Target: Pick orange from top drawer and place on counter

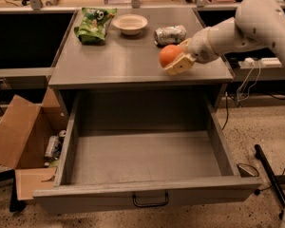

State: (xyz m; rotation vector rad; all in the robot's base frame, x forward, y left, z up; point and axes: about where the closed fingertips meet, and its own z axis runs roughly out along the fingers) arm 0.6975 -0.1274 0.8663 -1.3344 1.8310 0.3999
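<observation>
The orange point(169, 54) is held in my gripper point(175, 58), which is shut on it above the right front part of the grey counter point(114, 61). My white arm point(237, 27) comes in from the upper right. The top drawer point(147, 160) stands pulled fully open below, with nothing showing inside it, and its thin black handle point(150, 201) faces the front.
On the counter's back part lie a green bag point(94, 24), a beige bowl point(130, 23) and a crushed silver can point(170, 34). A brown cardboard box point(23, 141) with items inside stands on the floor at left. Cables and a black bar point(270, 179) lie at right.
</observation>
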